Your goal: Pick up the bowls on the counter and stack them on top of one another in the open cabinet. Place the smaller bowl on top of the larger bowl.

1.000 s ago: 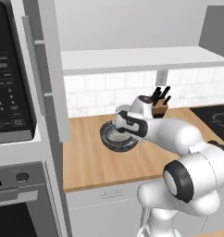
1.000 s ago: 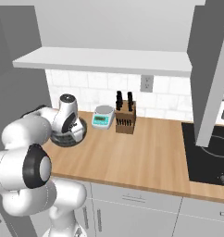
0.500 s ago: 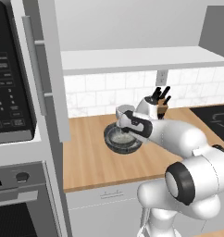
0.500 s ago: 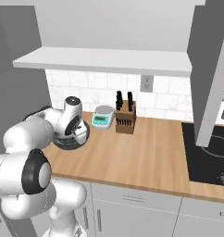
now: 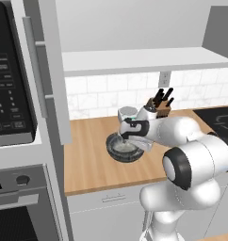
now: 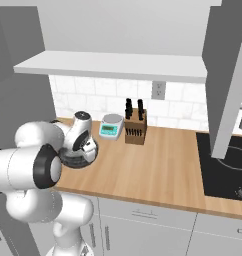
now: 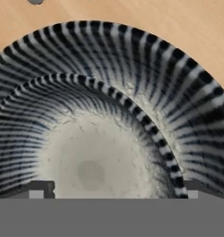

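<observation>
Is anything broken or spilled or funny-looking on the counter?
Nothing looks broken or spilled. The bowl sits flat on the counter, and the open gripper hangs right above it. The kitchen scale and knife block stand upright by the wall.

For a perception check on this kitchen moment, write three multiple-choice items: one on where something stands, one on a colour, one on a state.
1. Where does the knife block stand?
A. On the counter, right of the kitchen scale
B. On the stovetop
C. Inside the open cabinet

2. What colour is the inside floor of the bowl under the gripper?
A. Bright red
B. Pale speckled grey
C. Teal

3. How does the gripper stand?
A. Shut on the knife block
B. Open, right above the bowl
C. Shut on the scale

Answers: 1 A, the right base view shows the block beside the scale against the tiled wall. 2 B, the hand view shows a pale speckled floor inside dark ribbed walls. 3 B, the two tips sit wide apart at either side of the hand view.
</observation>
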You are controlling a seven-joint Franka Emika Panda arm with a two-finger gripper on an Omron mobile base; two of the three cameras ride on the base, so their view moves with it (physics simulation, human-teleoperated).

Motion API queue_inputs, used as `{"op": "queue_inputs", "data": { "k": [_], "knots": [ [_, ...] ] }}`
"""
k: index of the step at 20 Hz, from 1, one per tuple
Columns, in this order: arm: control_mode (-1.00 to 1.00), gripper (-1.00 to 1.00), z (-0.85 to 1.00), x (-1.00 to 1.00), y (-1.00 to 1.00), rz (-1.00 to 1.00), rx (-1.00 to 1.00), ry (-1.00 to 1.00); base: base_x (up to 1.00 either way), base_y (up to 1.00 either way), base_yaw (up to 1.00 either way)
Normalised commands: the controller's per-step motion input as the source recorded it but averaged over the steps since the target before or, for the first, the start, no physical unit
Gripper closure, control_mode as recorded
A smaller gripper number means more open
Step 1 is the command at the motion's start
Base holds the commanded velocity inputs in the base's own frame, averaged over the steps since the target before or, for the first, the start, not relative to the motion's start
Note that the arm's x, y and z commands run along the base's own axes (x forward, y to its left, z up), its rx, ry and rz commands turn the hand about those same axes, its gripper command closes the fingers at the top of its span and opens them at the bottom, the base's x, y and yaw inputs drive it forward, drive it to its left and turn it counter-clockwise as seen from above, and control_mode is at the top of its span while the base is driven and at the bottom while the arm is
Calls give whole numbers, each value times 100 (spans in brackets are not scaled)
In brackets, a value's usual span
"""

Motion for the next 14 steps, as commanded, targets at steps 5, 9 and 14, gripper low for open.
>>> {"op": "queue_inputs", "data": {
  "k": [5, 9, 14],
  "knots": [
    [-100, -100, -48, 35, 19, 0, -1, -4, 0, 0, 0],
    [-100, -100, 25, -24, 2, 0, 0, -39, 0, 0, 0],
    [-100, -100, 31, -55, 0, 0, 1, -29, 0, 0, 0]
  ]
}}
